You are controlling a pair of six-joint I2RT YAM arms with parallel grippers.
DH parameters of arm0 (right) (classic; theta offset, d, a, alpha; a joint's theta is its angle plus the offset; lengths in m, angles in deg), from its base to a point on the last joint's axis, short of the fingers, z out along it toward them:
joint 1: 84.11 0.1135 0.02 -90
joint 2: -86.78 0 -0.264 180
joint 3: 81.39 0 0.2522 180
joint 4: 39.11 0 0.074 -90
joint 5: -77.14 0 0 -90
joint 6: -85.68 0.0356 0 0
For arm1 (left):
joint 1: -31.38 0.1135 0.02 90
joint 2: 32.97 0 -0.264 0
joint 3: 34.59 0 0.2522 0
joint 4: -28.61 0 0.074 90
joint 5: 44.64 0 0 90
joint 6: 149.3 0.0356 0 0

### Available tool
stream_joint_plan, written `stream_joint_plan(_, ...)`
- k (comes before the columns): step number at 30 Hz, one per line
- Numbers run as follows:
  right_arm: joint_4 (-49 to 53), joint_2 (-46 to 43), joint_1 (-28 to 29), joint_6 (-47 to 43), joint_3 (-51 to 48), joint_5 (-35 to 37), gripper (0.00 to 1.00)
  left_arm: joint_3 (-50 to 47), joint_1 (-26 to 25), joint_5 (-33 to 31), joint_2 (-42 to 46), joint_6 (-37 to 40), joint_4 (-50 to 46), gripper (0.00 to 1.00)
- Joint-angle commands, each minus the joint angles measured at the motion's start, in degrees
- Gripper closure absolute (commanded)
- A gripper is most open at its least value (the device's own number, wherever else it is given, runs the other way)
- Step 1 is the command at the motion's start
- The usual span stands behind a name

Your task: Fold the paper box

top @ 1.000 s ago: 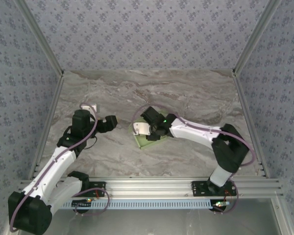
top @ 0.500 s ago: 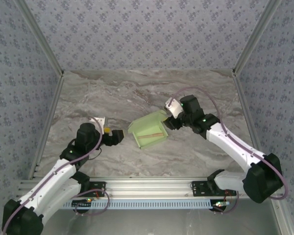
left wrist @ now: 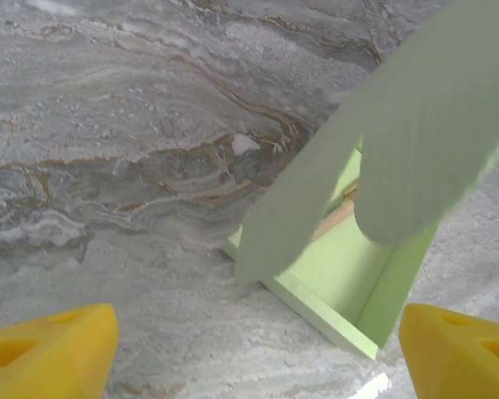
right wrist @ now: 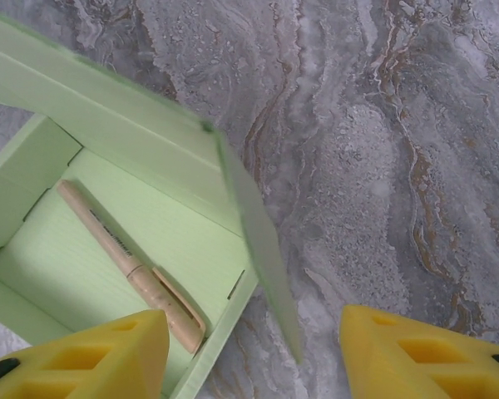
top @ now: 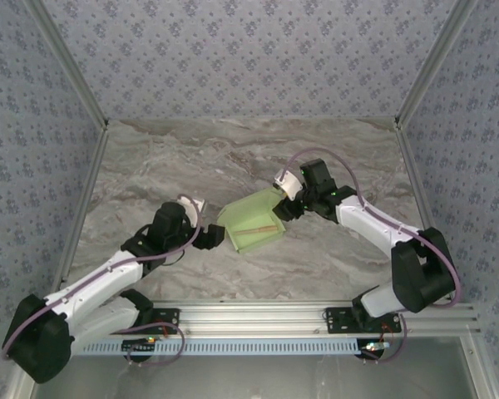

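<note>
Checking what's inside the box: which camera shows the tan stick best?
The right wrist view: the tan stick lies whole, close and sharp on the floor of the paper box. The top external view gives it as a thin small line; in the left wrist view a flap hides most of it.

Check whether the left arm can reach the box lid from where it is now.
Probably yes. The left gripper is open and points at the box, with bare table between them; the raised lid stands just ahead of it.
</note>
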Motion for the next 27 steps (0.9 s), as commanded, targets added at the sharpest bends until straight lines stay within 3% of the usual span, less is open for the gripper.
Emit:
stream_joint_plan(1,-2.49,1.59,-0.42,-2.31,2.39,-0.39,0.43,3.73,-0.78,-0.78,-2.95,3.11,2.65,0.17)
stream_joint_plan(6,-3.75,3.53,-0.57,-3.49,2.62,-0.25,0.47,5.75,-1.14,-1.29,-7.04,4.58,3.21,0.3)
stream_joint_plan(16,-4.06,5.19,-0.65,-3.85,3.37,-0.81,0.69,8.12,-1.61,-0.88,-11.58,6.09,4.74,0.5)
stream_joint_plan(27,-4.27,4.96,0.65,-1.74,3.28,1.66,0.82,9.66,-2.07,-3.83,-14.14,6.26,5.19,0.71)
